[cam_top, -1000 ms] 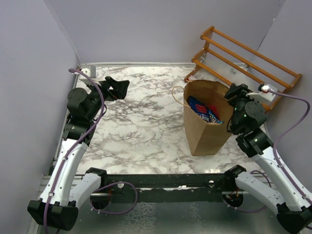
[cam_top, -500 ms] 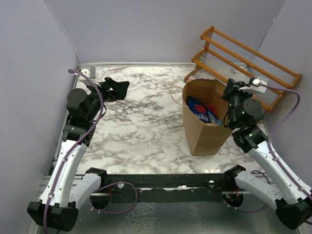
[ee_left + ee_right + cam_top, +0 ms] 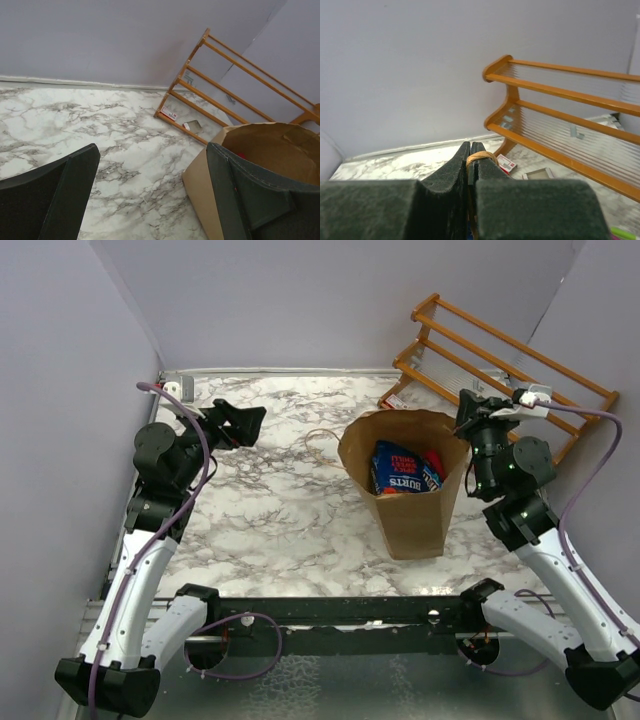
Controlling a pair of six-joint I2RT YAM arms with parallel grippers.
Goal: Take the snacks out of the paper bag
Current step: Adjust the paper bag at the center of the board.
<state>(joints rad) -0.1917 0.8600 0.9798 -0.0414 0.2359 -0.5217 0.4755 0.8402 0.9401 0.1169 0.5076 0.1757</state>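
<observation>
The paper bag (image 3: 410, 515) is standing upright on the marble bench (image 3: 280, 510), its mouth gaping wide toward the overhead camera. The snacks are lying inside the bag: a blue packet (image 3: 400, 470) with white and red print is facing up, and a sliver of a red packet (image 3: 433, 460) is showing just beside it on the right. How many more packets are sitting beneath them cannot be told.

The right gripper (image 3: 466, 418) is hanging at the bag's far right rim. In the right wrist view, this gripper (image 3: 470, 150) is pinching the bag's twisted-paper handle (image 3: 480, 156), with the brown loop poking out between fingers that are pressed together on it. The bag's other handle (image 3: 318, 440) is drooping onto the bench on the bag's left side.

The left gripper (image 3: 243, 422) is hovering well apart from the bag, off to its left, and is touching nothing. In the left wrist view, its fingers (image 3: 75, 195) are spread wide and are framing mostly bare marble, with the bag at the right finger.

A wooden rack (image 3: 500, 360) is lying tilted just behind the bag, against the back wall.
</observation>
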